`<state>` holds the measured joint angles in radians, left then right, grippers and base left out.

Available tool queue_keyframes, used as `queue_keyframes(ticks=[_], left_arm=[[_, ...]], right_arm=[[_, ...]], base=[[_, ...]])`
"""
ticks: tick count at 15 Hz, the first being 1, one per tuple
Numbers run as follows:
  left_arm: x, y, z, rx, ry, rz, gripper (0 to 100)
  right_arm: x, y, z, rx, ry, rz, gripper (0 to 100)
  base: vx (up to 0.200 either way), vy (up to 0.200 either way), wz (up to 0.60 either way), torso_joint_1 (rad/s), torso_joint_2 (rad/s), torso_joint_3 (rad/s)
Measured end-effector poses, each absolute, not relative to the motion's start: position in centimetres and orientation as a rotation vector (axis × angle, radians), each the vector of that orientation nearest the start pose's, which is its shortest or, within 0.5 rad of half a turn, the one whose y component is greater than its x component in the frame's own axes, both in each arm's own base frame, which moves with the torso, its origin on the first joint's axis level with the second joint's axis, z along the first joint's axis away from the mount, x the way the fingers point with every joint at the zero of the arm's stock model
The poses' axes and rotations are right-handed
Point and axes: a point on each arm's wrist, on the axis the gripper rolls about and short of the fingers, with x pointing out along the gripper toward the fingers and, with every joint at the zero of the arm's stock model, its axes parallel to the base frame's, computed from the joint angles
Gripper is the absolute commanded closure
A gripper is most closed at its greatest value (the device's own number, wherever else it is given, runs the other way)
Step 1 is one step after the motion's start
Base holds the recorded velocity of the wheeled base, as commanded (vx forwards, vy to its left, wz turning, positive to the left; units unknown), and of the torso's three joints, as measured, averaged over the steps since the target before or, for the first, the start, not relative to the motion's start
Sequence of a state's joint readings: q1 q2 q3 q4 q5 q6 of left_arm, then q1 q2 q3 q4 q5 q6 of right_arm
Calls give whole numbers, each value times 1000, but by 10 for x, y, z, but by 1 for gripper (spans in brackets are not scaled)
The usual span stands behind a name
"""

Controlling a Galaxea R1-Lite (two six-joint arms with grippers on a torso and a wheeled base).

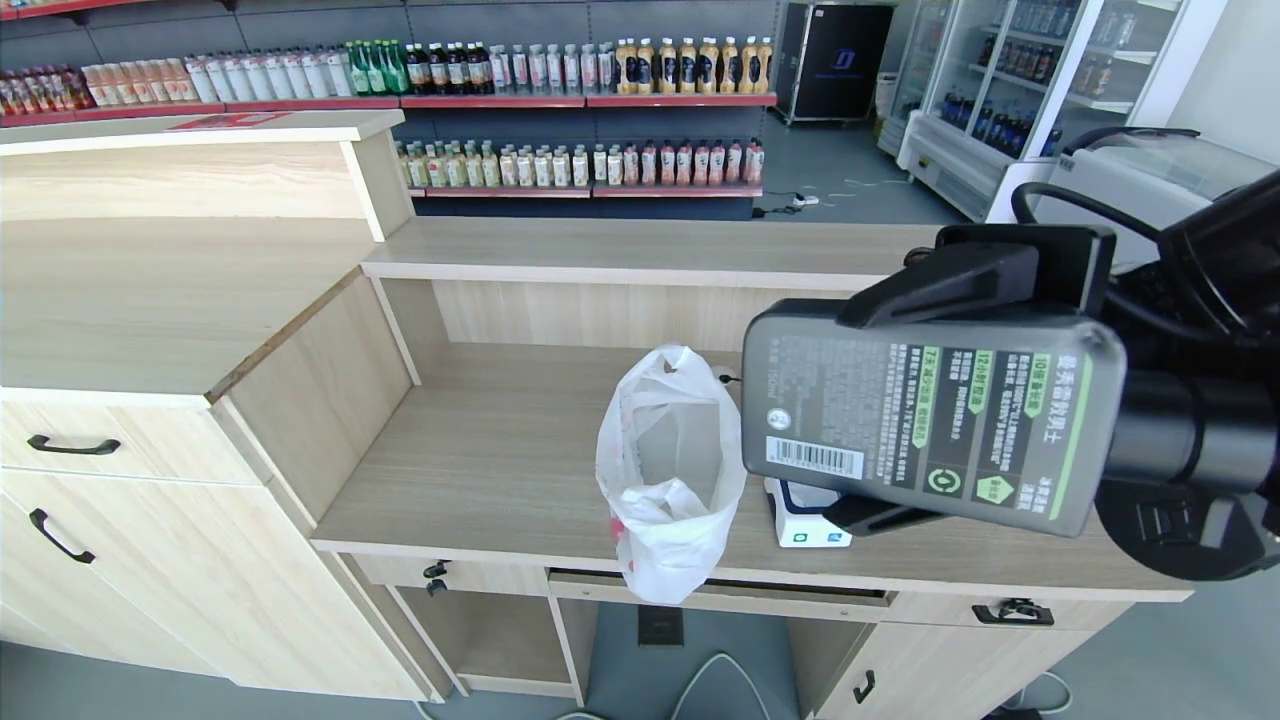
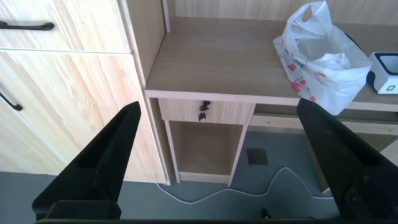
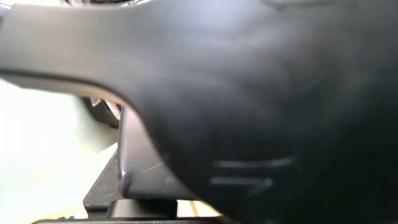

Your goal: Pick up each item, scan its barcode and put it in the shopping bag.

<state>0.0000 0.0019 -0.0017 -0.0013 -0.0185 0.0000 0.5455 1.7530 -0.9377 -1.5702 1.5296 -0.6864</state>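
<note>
Currently the right end effector [image 1: 905, 395] is clamped on a flat dark grey bottle [image 1: 960, 420], with 1 finger above it and 1 below. The bottle is held in the air on its side, above the right part of the counter [image 1: 480, 470]. Its label side faces up toward the head camera, with the white barcode patch at the lower left corner of the label. Just beneath the bottle's left end, a small white and blue scanner [image 1: 805, 515] stands on the counter, partly hidden by the bottle.

Just beside the scanner, to its left, the white plastic shopping bag [image 1: 670, 470] stands upright with its mouth open, near the counter's front edge. The bottle and the bag are apart.

Meanwhile the left end effector [image 2: 217, 124] is open, its 2 dark fingers [image 2: 99, 168] spread wide. It is held up in front of the counter, higher than the counter top, well apart from the bag.

Behind the counter, shelves [image 1: 560, 100] carry rows of drink bottles.
</note>
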Motion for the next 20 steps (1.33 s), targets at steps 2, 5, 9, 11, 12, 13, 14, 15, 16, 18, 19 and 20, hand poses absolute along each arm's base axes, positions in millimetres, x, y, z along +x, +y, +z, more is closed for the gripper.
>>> queue_keyframes(ticks=[2, 5, 9, 11, 12, 13, 14, 15, 16, 18, 19, 20], left_arm=[[-23, 0, 76, 0, -1, -19, 0], [-23, 0, 76, 0, -1, -19, 0], [-23, 0, 76, 0, -1, -19, 0], [-23, 0, 76, 0, -1, -19, 0], [-23, 0, 76, 0, -1, -19, 0], [-23, 0, 76, 0, -1, -19, 0], [-23, 0, 76, 0, -1, -19, 0], [-23, 0, 76, 0, -1, -19, 0], [-23, 0, 76, 0, -1, -18, 0], [-23, 0, 76, 0, -1, -18, 0], [-23, 0, 76, 0, -1, -19, 0], [-23, 0, 76, 0, -1, -19, 0]], right_arm=[[235, 171, 276, -819, -1474, 1644, 100], [234, 173, 276, -816, -1481, 1648, 100], [233, 173, 278, -817, -1485, 1647, 100], [233, 173, 277, -817, -1484, 1647, 100], [232, 173, 277, -816, -1482, 1649, 100], [232, 173, 276, -814, -1480, 1651, 100], [231, 172, 276, -813, -1477, 1653, 100], [229, 171, 275, -810, -1472, 1656, 100], [228, 170, 274, -808, -1468, 1659, 100], [224, 167, 275, -807, -1466, 1660, 100], [221, 166, 276, -809, -1469, 1658, 100], [219, 164, 277, -810, -1470, 1656, 100]], base=[[0, 0, 0, 0, 0, 0], [0, 0, 0, 0, 0, 0], [0, 0, 0, 0, 0, 0], [0, 0, 0, 0, 0, 0], [0, 0, 0, 0, 0, 0], [0, 0, 0, 0, 0, 0], [0, 0, 0, 0, 0, 0], [0, 0, 0, 0, 0, 0], [0, 0, 0, 0, 0, 0], [0, 0, 0, 0, 0, 0], [0, 0, 0, 0, 0, 0], [0, 0, 0, 0, 0, 0]])
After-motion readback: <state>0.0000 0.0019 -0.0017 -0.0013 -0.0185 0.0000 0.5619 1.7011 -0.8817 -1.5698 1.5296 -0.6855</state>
